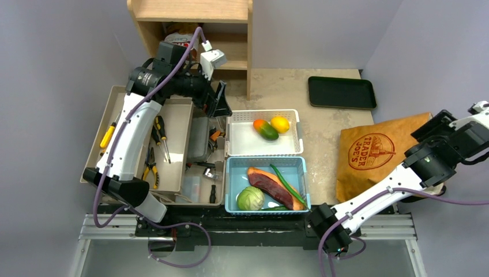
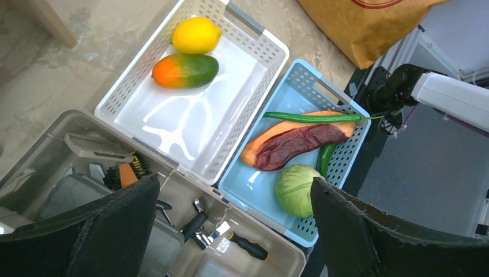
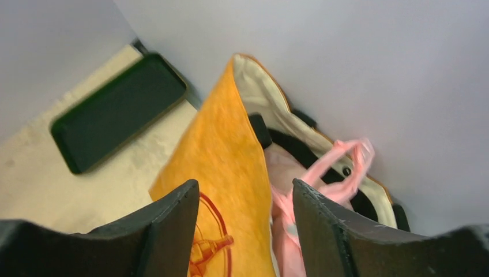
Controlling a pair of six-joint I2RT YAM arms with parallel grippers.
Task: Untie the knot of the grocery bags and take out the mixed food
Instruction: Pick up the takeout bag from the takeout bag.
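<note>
Surface: a beige speckled table (image 1: 277,86) between lavender walls, with one wooden shelf unit (image 1: 193,23) at the far edge.
Grocery bags: two. One brown paper bag (image 1: 375,153) printed "Trader Joe's" is on the right side of the table, near the baskets. One thin pink bag (image 3: 285,173) sits inside its open mouth.
Knot: the pink handles loop up to one crumpled bunch (image 3: 362,150) above the paper bag's rim. It is too blurred to tell how it is tied.
Strap: a black strap (image 3: 260,130) crosses the paper bag's mouth beside the pink plastic.
Food in the bags: hidden by the plastic and paper.
Right gripper (image 3: 245,187): fingers half open with nothing between them, over the paper bag's printed side, the pink bag just beyond.
Left gripper (image 2: 234,183): fingers spread wide and empty, above where the toolbox meets the baskets.
Baskets: two, touching.
White basket (image 1: 248,147): two fruits, one lemon (image 1: 280,124) touching one mango (image 1: 266,130).
Blue basket (image 1: 236,178): one meat slab (image 1: 271,184), one green cabbage (image 1: 250,198) and two green peppers (image 2: 314,117).
Tray: one black tray (image 1: 342,92), just beyond the paper bag.
Toolbox: one grey open toolbox (image 1: 179,121) on the left. Its tools are too cluttered to count.
</note>
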